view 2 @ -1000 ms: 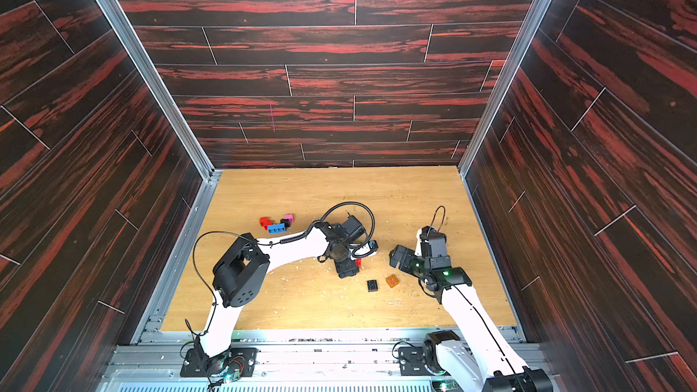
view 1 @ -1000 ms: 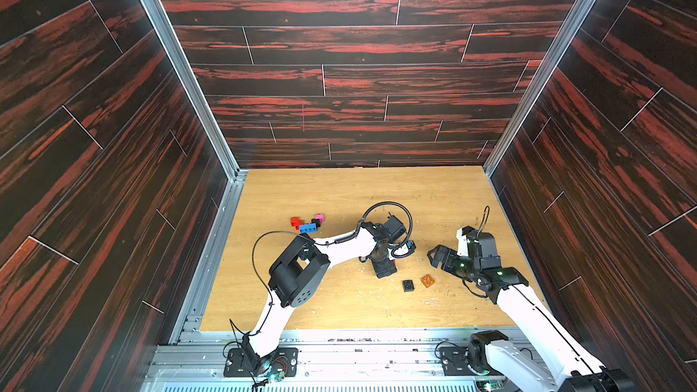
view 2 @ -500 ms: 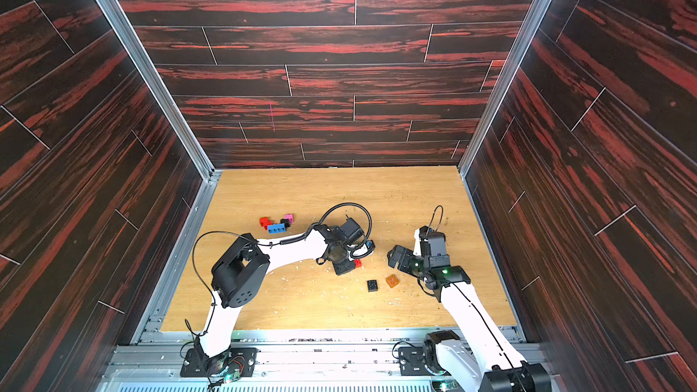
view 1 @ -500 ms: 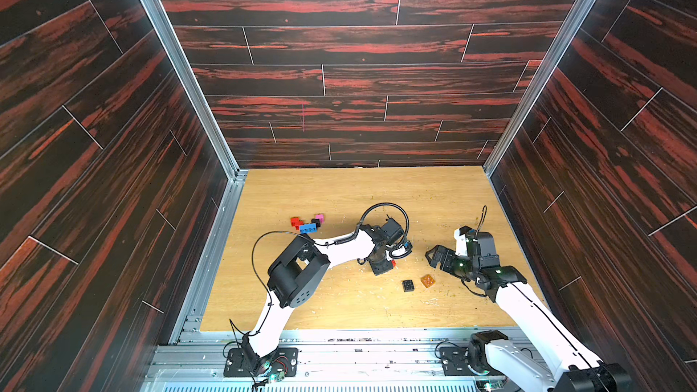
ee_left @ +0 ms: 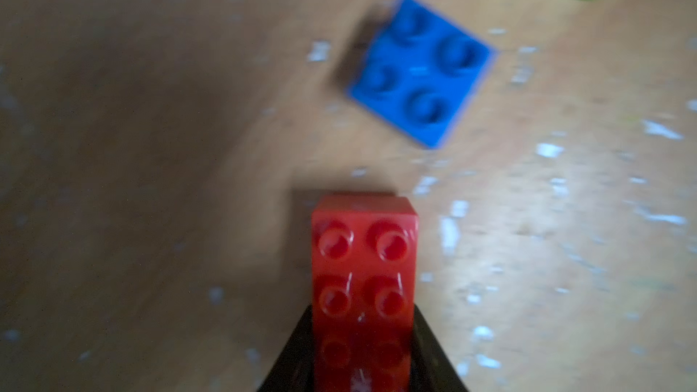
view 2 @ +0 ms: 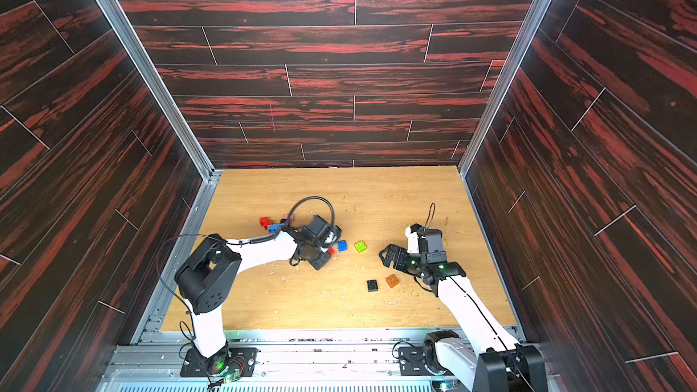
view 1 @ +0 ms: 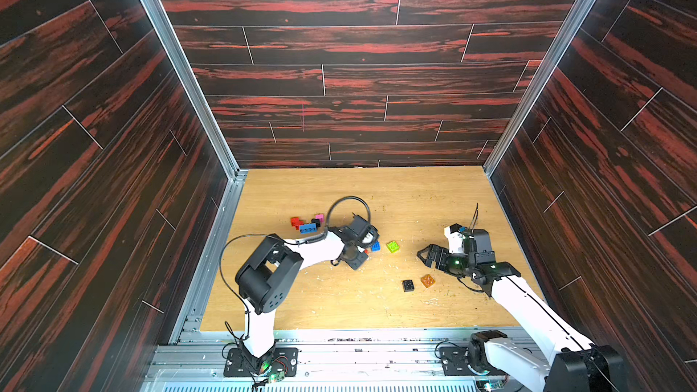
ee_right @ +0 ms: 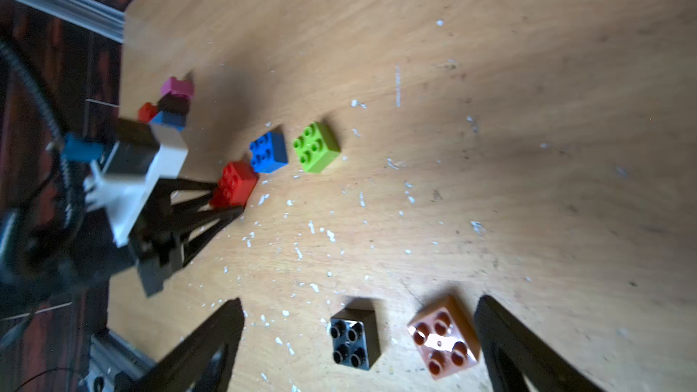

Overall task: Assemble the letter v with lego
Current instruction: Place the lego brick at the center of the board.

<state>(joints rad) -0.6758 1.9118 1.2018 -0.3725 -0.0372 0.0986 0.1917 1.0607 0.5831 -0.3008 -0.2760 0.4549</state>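
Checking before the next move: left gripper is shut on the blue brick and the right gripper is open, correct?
No. The left gripper is shut on the red brick, as the left wrist view shows; the blue brick lies loose nearby. The right gripper is open.

Light wooden tabletop [view 1: 415, 190], its surface scattered with small white flecks [ee_right: 311, 226], enclosed on three sides by dark wall panels [view 1: 339, 50] with red wood grain. Aluminium corner posts [view 1: 179, 65] join the panels, and a slotted metal rail [view 1: 358, 352] borders the near edge.
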